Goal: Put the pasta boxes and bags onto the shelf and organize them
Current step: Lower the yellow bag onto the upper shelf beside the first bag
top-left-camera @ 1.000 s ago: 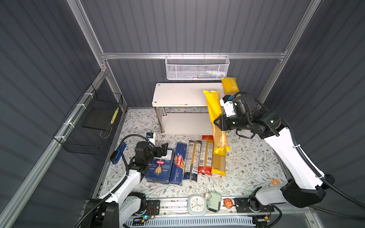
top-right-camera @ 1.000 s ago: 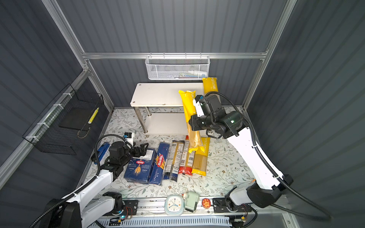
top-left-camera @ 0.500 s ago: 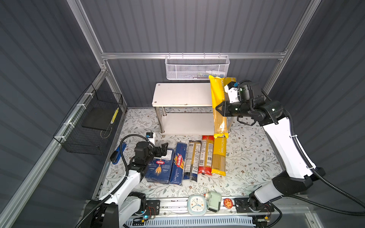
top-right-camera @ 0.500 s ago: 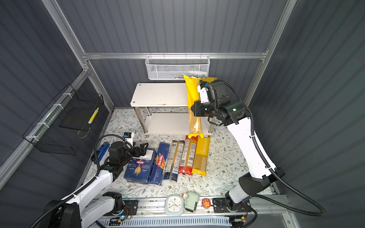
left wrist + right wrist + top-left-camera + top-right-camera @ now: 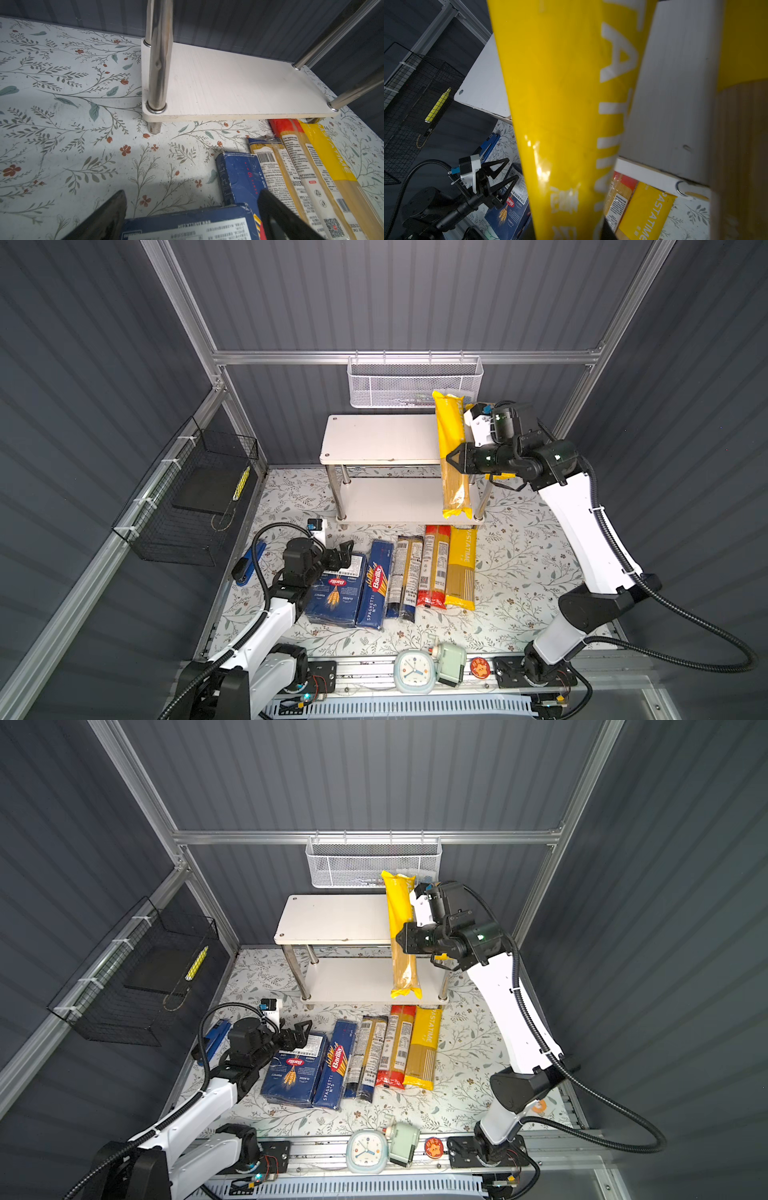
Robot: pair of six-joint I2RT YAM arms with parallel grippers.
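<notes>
A yellow PASTATIME bag (image 5: 449, 427) is gripped tightly by the right gripper (image 5: 452, 458) and held tilted at the right end of the shelf (image 5: 374, 439). The left gripper (image 5: 344, 551) is spread apart over the wide blue box (image 5: 336, 597).

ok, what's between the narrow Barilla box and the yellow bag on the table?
Two clear bags: dark-ended bag by the narrow box, red-ended bag by the yellow bag; seen in both top views.

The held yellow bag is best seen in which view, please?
A top view: the yellow bag shows end to end in the right gripper. The right wrist view shows only its middle; the left wrist none.
</notes>
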